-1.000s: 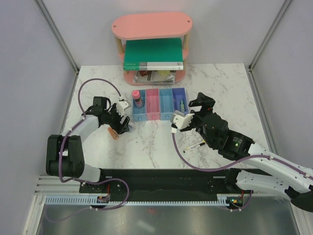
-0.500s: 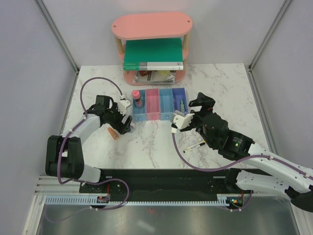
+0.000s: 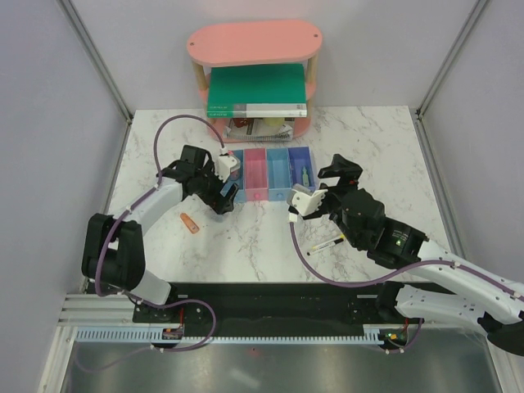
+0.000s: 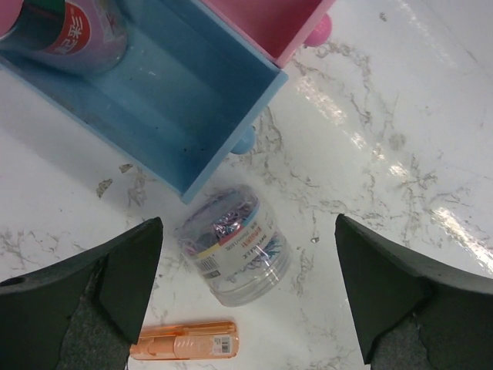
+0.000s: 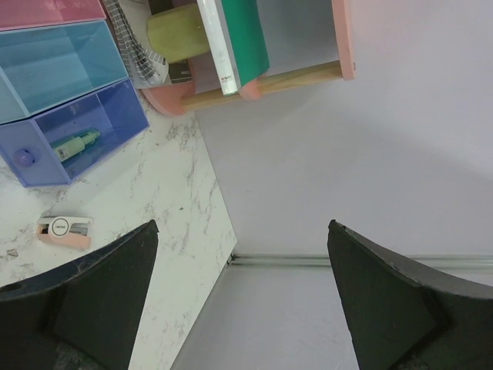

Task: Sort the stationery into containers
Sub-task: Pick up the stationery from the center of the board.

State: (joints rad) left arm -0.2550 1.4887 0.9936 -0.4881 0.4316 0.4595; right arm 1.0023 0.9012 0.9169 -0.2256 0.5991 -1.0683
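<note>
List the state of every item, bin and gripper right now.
left gripper: open, empty, above clear roll.
right gripper: open, empty.
clear roll: on table beside left blue bin.
orange piece: on table.
pen: on table.
pale pink piece: on table.
green piece: in purple bin.
pink-red piece: in left blue bin.
middle blue bin: empty.

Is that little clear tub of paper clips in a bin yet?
No, out: the clear tub sits on the marble table just outside the blue bin's corner.
</note>
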